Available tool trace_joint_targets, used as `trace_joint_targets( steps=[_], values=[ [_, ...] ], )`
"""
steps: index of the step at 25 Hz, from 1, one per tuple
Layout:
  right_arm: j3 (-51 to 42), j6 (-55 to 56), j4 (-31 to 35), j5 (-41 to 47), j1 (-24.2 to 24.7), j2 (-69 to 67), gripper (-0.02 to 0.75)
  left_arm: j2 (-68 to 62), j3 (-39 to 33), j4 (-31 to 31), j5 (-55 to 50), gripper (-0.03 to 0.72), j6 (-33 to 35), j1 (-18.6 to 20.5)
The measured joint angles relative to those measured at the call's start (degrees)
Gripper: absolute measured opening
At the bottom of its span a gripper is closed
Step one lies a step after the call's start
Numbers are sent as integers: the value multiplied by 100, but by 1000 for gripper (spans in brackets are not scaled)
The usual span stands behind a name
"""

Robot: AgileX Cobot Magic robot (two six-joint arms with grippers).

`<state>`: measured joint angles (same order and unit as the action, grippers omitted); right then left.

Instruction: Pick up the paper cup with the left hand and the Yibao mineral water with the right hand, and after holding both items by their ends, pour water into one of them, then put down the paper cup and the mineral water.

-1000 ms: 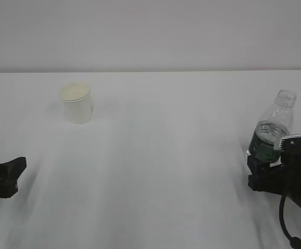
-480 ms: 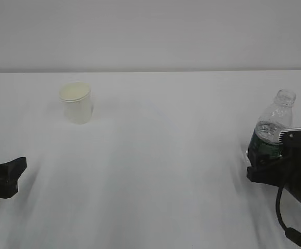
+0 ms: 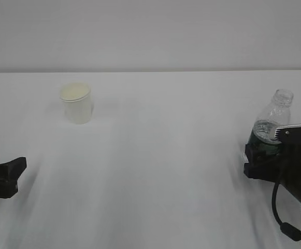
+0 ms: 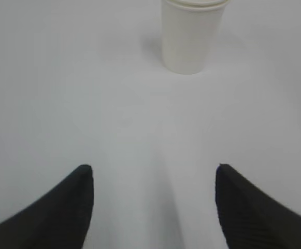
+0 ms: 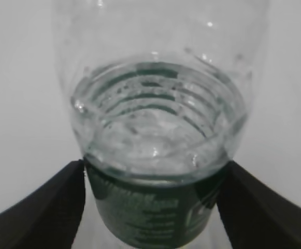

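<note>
Paper cup (image 3: 76, 102), small, white and tapered with a rolled rim and a pale cream-yellow inside, stands upright on the white desk (image 3: 160, 155) in its far left part, well short of the far edge. The left wrist view shows the cup (image 4: 194, 35) ahead of the fingers and a little to their right, well apart from them, with bare desk (image 4: 140, 129) between.

Near the desk's left edge, toward the front, sits the left hand (image 3: 4, 175), a black two-finger gripper. From its own camera the gripper (image 4: 154, 207) has its ribbed black fingers (image 4: 67, 207) spread wide, with nothing between them.

At the right edge stands the Yibao mineral water (image 3: 272, 124), a small clear plastic bottle with a dark green label band and a narrow capless neck, upright and partly filled. The right hand (image 3: 264, 165), a black gripper with a grey-white block near its wrist and a black cable, is at the bottle's lower part. The right wrist view shows the bottle (image 5: 155, 129) between the spread fingers (image 5: 46, 207) of that gripper (image 5: 153, 207), at the label band; whether the pads touch the plastic cannot be told.
</note>
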<state>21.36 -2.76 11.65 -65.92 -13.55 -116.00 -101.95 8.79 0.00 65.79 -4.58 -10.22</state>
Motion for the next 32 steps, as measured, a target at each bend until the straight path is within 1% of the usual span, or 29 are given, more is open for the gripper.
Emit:
trace_joint_targets(
  steps=[7, 20, 32],
  values=[
    [24, 0, 13, 0, 0, -145, 593, 0, 0, 0, 0, 529, 0, 0],
    [416, -4, 67, 0, 0, -334, 593, 0, 0, 0, 0, 529, 35, 0],
    [503, -227, 344, 0, 0, -346, 592, 0, 0, 0, 0, 529, 47, 0]
  ],
)
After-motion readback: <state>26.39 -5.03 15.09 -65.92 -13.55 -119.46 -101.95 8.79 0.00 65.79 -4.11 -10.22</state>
